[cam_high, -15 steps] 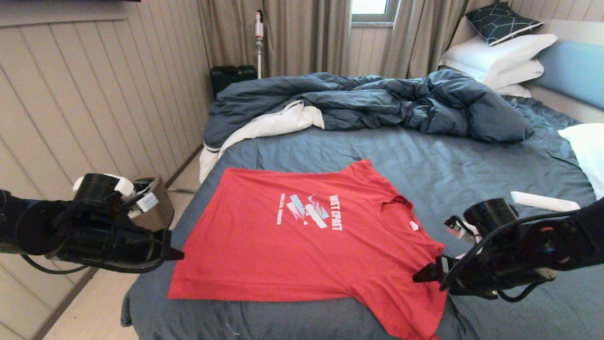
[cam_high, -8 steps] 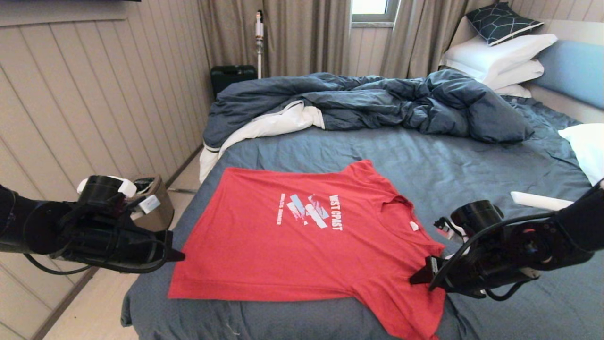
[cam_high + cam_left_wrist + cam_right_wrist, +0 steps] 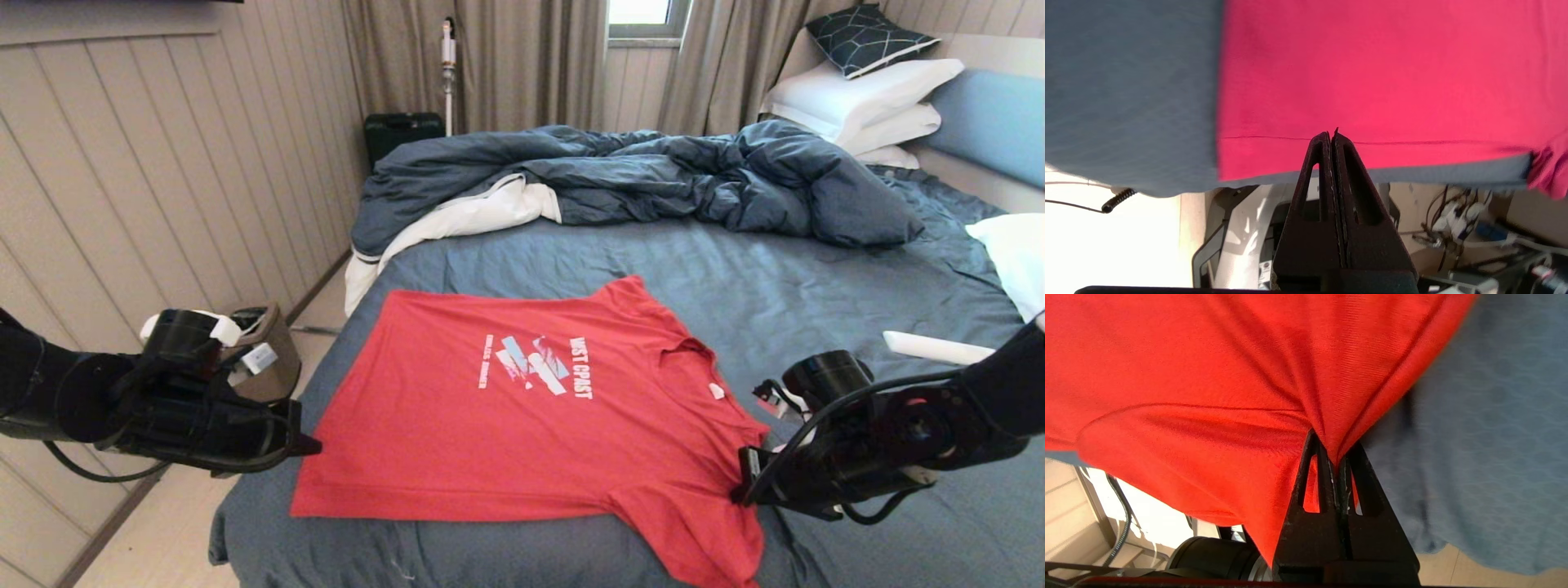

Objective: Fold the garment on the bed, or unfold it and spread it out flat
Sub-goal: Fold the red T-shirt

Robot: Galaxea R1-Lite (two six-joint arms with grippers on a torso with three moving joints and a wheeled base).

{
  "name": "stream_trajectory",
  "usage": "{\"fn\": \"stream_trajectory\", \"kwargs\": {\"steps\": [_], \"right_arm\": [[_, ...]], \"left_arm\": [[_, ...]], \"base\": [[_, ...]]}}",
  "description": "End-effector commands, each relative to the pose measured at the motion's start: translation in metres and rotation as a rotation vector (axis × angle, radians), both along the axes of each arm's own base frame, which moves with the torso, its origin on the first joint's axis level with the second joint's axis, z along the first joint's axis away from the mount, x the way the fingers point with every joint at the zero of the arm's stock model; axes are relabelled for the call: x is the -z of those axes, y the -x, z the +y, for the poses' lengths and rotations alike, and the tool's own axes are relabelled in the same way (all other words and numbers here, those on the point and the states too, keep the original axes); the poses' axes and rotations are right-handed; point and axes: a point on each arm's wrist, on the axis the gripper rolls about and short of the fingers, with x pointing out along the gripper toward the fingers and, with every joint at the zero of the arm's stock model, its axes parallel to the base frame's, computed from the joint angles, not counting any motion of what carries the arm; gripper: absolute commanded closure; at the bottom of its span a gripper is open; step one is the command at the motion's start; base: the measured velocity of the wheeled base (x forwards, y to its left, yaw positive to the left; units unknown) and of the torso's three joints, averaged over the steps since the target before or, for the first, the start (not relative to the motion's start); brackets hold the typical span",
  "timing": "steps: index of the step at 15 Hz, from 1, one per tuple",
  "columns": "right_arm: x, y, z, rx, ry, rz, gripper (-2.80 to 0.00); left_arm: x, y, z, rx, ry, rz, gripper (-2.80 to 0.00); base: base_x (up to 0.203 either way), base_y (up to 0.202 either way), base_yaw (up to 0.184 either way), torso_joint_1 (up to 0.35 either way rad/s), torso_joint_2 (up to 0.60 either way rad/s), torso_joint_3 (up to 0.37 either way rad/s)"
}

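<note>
Red, soft and limp, the garment (image 3: 531,416) lies flat on the bed (image 3: 735,278), so I judge seams best: my right hand (image 3: 741,490) pinches the sleeve-side shoulder fold, my left hand (image 3: 314,447) closed empty at the hem's edge.

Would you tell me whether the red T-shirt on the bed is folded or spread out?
Spread out. The T-shirt lies print-up on the bed, collar and hem showing, one sleeve hanging over the near edge.
</note>
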Motion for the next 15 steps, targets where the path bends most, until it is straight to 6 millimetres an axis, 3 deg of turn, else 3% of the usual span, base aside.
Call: {"fn": "stream_trajectory", "kwargs": {"steps": [1, 6, 7, 8, 15], "right_arm": [[0.0, 0.0, -0.004, 0.015, -0.001, 0.002, 0.0], [0.009, -0.006, -0.017, 0.059, 0.004, -0.021, 0.0], [0.008, -0.008, -0.019, 0.064, 0.004, -0.027, 0.0], [0.007, -0.009, -0.019, 0.065, 0.005, -0.031, 0.0], [0.011, -0.013, -0.019, 0.065, 0.005, -0.059, 0.0]], "left_arm": [[-0.006, 0.002, 0.007, -0.026, 0.005, -0.017, 0.0], [0.003, 0.01, 0.017, -0.101, 0.025, 0.042, 0.0], [0.007, 0.011, 0.017, -0.099, 0.021, 0.05, -2.43], [0.015, 0.013, 0.017, -0.094, 0.015, 0.065, -2.8], [0.046, 0.0, 0.016, -0.097, -0.003, 0.07, -2.8]], "base": [[0.0, 0.0, 0.0, 0.0, 0.0, 0.0], [0.0, 0.0, 0.0, 0.0, 0.0, 0.0], [0.0, 0.0, 0.0, 0.0, 0.0, 0.0], [0.0, 0.0, 0.0, 0.0, 0.0, 0.0], [0.0, 0.0, 0.0, 0.0, 0.0, 0.0]]}}
